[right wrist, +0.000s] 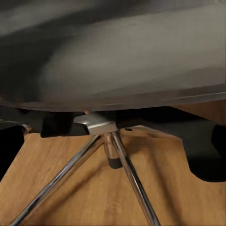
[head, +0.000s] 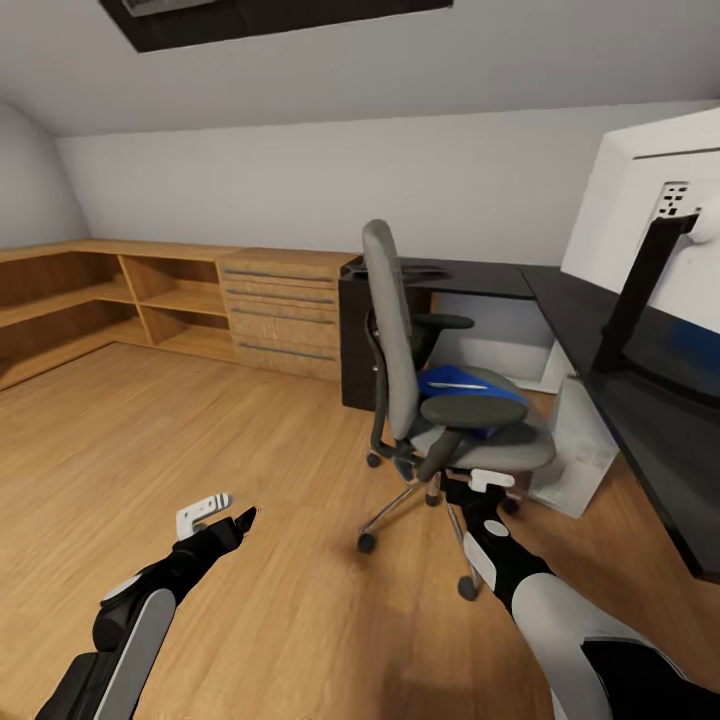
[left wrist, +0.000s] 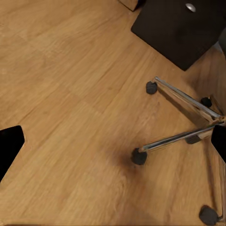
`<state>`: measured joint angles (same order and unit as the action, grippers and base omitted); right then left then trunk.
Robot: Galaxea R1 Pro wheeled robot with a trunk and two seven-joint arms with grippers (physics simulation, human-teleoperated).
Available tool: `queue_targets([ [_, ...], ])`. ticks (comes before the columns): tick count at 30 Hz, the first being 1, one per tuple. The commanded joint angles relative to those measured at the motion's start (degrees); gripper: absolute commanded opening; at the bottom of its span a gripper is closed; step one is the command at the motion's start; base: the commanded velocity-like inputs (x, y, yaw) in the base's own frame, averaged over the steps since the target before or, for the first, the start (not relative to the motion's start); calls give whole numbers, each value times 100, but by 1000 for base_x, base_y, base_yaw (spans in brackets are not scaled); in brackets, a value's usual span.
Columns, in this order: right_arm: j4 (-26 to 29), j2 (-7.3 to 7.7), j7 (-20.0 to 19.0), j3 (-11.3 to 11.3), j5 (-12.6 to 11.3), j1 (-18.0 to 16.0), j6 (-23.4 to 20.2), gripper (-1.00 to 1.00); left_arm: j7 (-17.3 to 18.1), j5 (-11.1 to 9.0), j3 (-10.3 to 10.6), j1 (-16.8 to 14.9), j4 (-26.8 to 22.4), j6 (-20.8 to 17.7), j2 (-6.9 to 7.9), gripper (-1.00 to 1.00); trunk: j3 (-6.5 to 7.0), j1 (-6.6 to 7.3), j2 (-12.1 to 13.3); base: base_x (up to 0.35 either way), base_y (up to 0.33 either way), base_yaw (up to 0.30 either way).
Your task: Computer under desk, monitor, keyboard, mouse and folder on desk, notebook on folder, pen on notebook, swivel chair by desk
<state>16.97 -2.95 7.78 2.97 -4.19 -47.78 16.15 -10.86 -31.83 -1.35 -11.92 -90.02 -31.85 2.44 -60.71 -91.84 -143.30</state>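
Observation:
The grey swivel chair point(head: 392, 330) stands on the floor beside the black desk point(head: 585, 310), and the blue folder point(head: 462, 384) lies on its seat. At the right the monitor point(head: 640, 190) stands on the desk, showing its white back. Under the desk stands the white-grey computer point(head: 582, 450). My right gripper point(head: 482, 492) is low at the seat's front edge, open; its wrist view shows the seat's underside point(right wrist: 117, 56) and the chrome base point(right wrist: 101, 127). My left gripper point(head: 238, 520) hangs open over bare floor, left of the chair legs point(left wrist: 183, 99). Mouse, notebook and pen are out of view.
Light wooden shelves point(head: 90, 300) and a chest of drawers point(head: 285, 310) line the back wall to the left. A flat dark item point(head: 425, 270) lies on the desk behind the chair back. The wood floor point(head: 230, 420) stretches left of the chair. Casters point(left wrist: 139, 157) splay around the base.

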Motion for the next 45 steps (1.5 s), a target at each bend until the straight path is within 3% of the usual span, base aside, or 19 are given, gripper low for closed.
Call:
queue_targets([
  [1, -2, -4, -21, 11, -38, -4, 28, 100, -47, -60, 3, -3, -4, -23, 2, 100, -5, 1, -2, 0, 0, 272],
  [20, -1, -4, -22, 11, -35, -4, 29, 100, -56, -51, 3, -2, -7, -23, -4, 100, -5, 1, -2, 0, 116, 268],
  [45, -11, -4, -30, 11, -38, 4, 35, 100, -57, -51, 12, -3, 45, -23, -7, 100, -5, 1, -2, 49, 108, 7],
])
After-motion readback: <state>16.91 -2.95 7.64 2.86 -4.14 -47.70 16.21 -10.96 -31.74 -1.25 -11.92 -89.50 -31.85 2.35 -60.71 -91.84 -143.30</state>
